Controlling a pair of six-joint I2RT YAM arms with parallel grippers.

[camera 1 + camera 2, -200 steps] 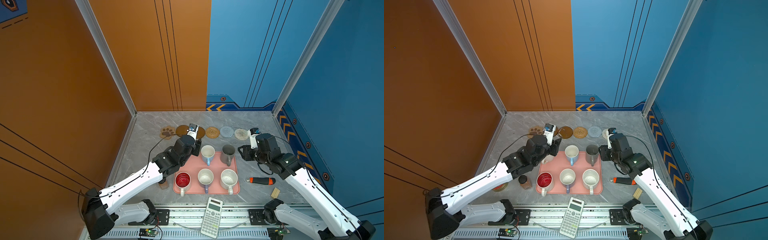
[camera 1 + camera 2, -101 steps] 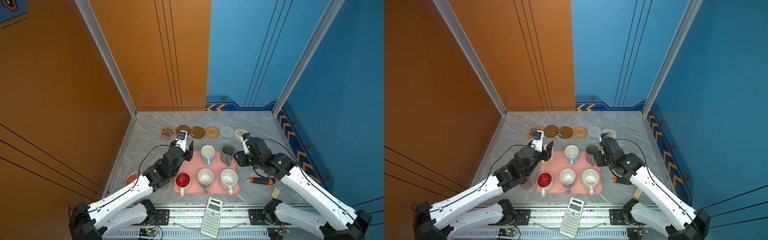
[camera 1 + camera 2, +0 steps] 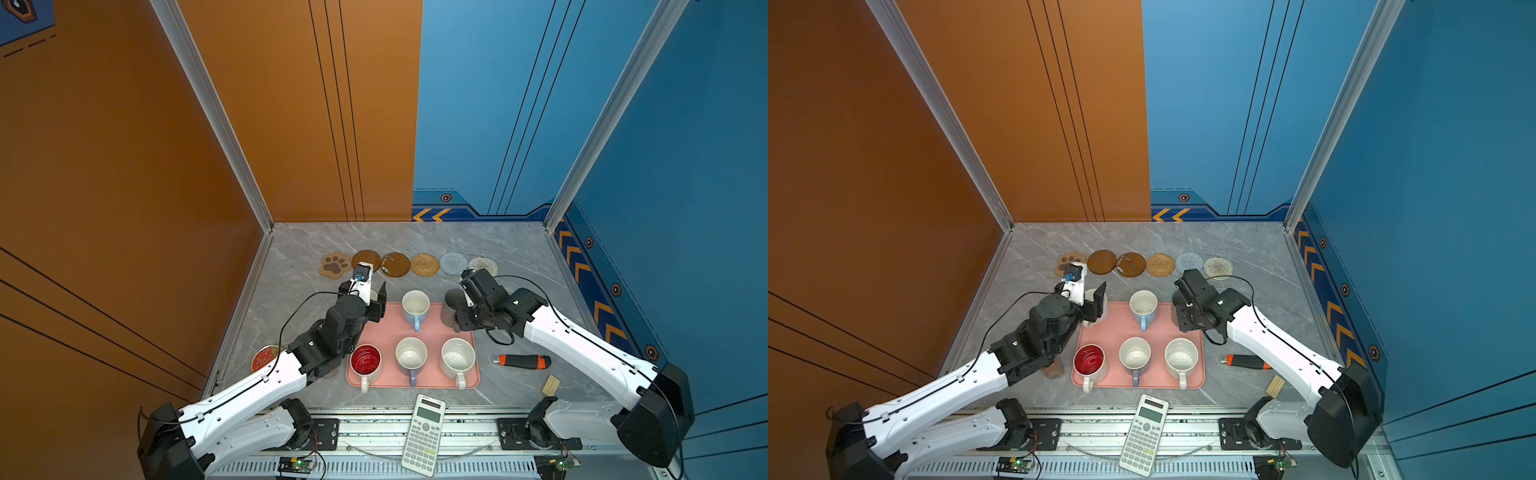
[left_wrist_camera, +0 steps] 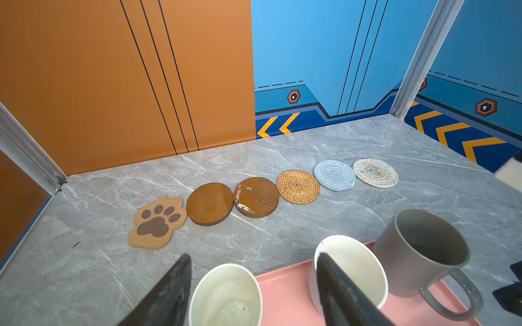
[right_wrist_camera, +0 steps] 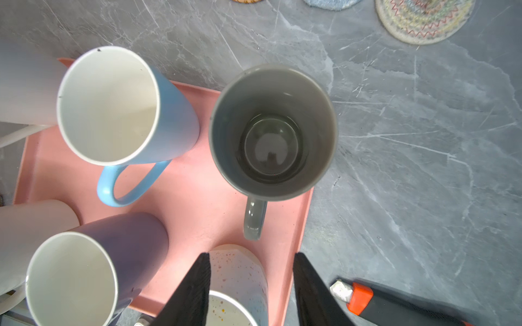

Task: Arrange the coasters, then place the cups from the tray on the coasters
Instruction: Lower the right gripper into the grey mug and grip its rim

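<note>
No writing is legible, the keys of the calculator too small; orange chevrons mark the blue wall band.

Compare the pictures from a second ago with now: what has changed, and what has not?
Both hands drew back from the coasters toward the tray. The left hand now hovers well above the white mug, opened wider, gripping nothing; the right hand hangs by the grey mug, opening unchanged. Everything else stayed put.

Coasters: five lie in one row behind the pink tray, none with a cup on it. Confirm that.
Wrong in the count: six coasters lie in that row, from the paw-shaped one to the whitish woven one, as the left wrist view shows. The rest stands: behind the pink tray, all bare.
</note>
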